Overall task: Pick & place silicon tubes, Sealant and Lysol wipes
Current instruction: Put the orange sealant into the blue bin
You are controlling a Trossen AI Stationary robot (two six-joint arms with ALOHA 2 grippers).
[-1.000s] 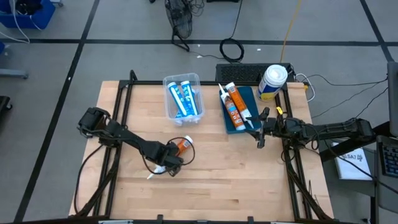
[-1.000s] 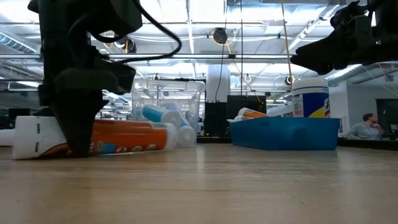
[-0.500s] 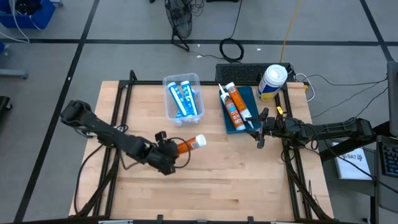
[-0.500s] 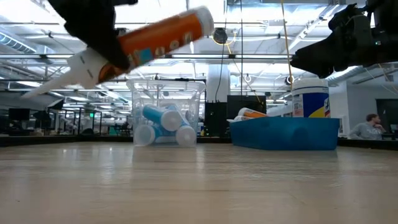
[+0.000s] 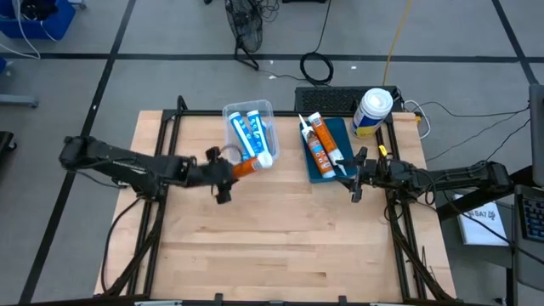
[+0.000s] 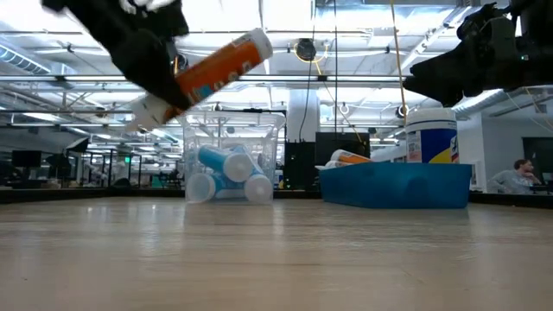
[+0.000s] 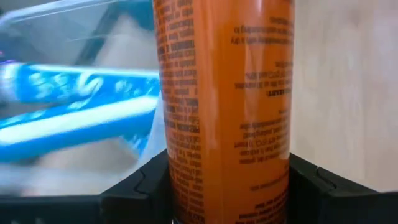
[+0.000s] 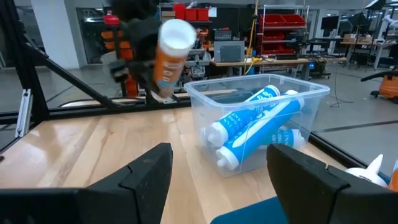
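Note:
My left gripper (image 5: 229, 170) is shut on an orange sealant tube (image 5: 246, 166), held in the air just near of the clear bin (image 5: 251, 134). In that bin lie blue silicone tubes (image 8: 258, 121). A blue tray (image 5: 333, 161) to the right holds more orange tubes (image 5: 318, 140). The Lysol wipes canister (image 5: 371, 112) stands upright behind the tray at the far right. My right gripper (image 5: 357, 174) hovers open at the tray's near right corner, with nothing between its fingers (image 8: 140, 174). My left gripper pinches the orange tube's body (image 7: 224, 162) between its two fingers (image 7: 140, 190), toward the nozzle end. The fingers lie across the tube and come slanting down from the table's left. The tube is lifted clear and tilted, its flat white end (image 6: 257, 43) higher, toward the bin.
Black frame rails (image 5: 161, 144) run along the table's left and right sides. A keyboard (image 5: 327, 98) and cables lie behind the far edge. The near half of the wooden table (image 5: 280, 246) is bare. A person (image 6: 518, 173) sits far off in the room.
My left gripper has lifted the orange tube off the table, where it lay flat a second ago. It has carried it up and toward the far edge, to the clear bin, rolling as it went. The tube now hangs tilted, its white end toward the bin.

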